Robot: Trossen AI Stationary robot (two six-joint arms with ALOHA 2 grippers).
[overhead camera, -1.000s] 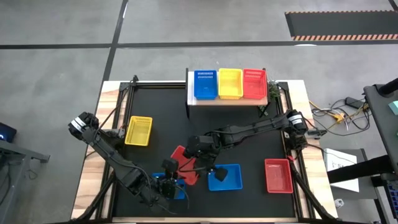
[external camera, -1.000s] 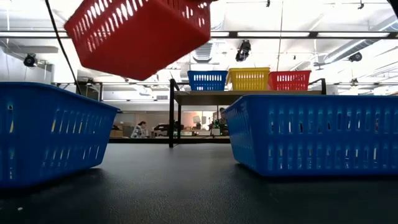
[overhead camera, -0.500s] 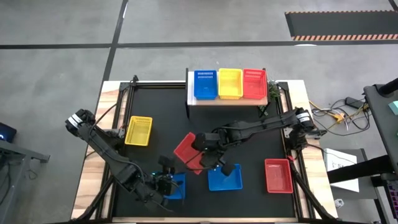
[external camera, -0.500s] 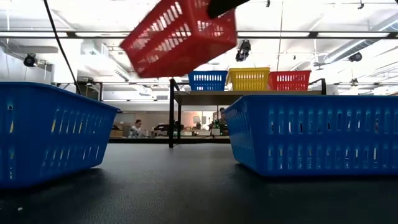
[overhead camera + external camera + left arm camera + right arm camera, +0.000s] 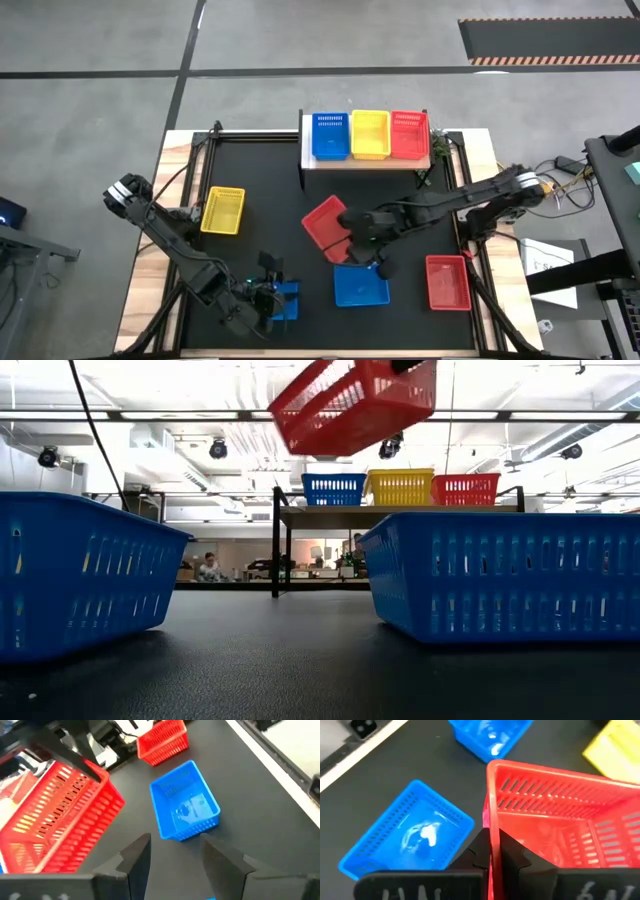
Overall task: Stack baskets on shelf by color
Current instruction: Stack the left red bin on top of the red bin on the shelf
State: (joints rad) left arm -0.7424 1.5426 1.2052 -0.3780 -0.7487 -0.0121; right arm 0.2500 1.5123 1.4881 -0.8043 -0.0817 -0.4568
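Observation:
My right gripper (image 5: 350, 236) is shut on a red basket (image 5: 327, 226), which it carries over the middle of the black mat, tilted and high in the low view (image 5: 355, 402). The shelf (image 5: 366, 162) at the far edge bears a blue (image 5: 330, 136), a yellow (image 5: 370, 133) and a red basket (image 5: 410, 134), side by side on its planks. My left gripper (image 5: 172, 855) is open above a blue basket (image 5: 284, 300) at the near left. On the mat rest another blue basket (image 5: 360, 286), a red one (image 5: 447, 282) and a yellow one (image 5: 222, 210). My right gripper holds the red basket by the rim of one side wall (image 5: 491, 827), one finger inside the basket and one outside. The fingers (image 5: 512, 852) come from the table's right side, slanting down. The basket is lifted clear of the mat and tilted.
The two blue baskets stand close to the low camera, one on the left (image 5: 80, 575) and one on the right (image 5: 500, 575). Bare mat lies between the carried basket and the shelf's legs (image 5: 275, 550). People show in the room beyond the table.
My right gripper has carried the red basket up and toward the table's far and right edges, nearer the shelf. The basket has turned about in the hold and has risen clear above the blue baskets in the low view.

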